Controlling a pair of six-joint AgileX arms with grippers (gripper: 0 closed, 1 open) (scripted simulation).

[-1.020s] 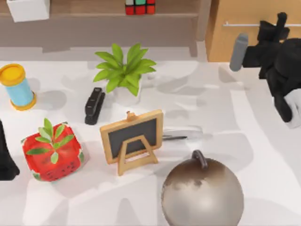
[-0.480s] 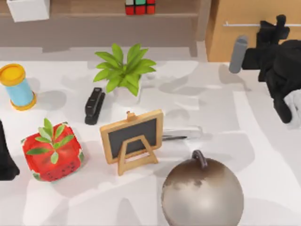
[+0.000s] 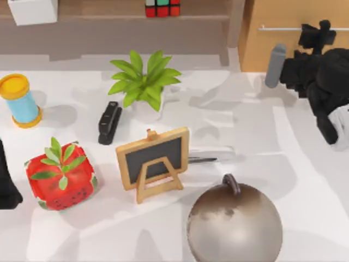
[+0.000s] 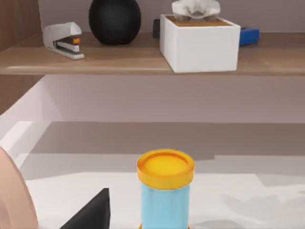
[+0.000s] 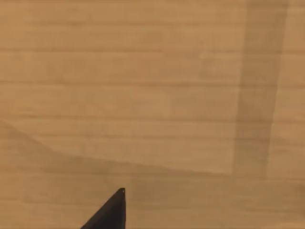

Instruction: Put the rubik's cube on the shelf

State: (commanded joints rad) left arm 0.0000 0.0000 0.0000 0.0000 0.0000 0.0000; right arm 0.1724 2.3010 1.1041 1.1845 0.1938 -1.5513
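Note:
The rubik's cube (image 3: pixel 162 7) sits on the shelf (image 3: pixel 103 16), a long brown board across the back of the table, near its right half. The shelf's upright post (image 3: pixel 235 24) stands just to the cube's right. My right gripper (image 3: pixel 315 34) is at the back right, close to the front of the light wood cabinet (image 3: pixel 283 49) and well away from the cube. The right wrist view has one dark fingertip (image 5: pixel 108 213) against the cabinet's wood (image 5: pixel 143 95). My left arm (image 3: pixel 5 185) rests at the table's left edge.
On the table stand a potted plant (image 3: pixel 143 82), a black stapler (image 3: pixel 109 121), a small chalkboard easel (image 3: pixel 154 161), a large metal ball (image 3: pixel 234 221), a strawberry cube (image 3: pixel 61 177) and a blue yellow-lidded canister (image 3: pixel 19 101). A white box (image 3: pixel 32 10) sits on the shelf.
My right arm has shifted slightly near the cabinet. The rubik's cube has stayed on the shelf, and the left arm has not moved.

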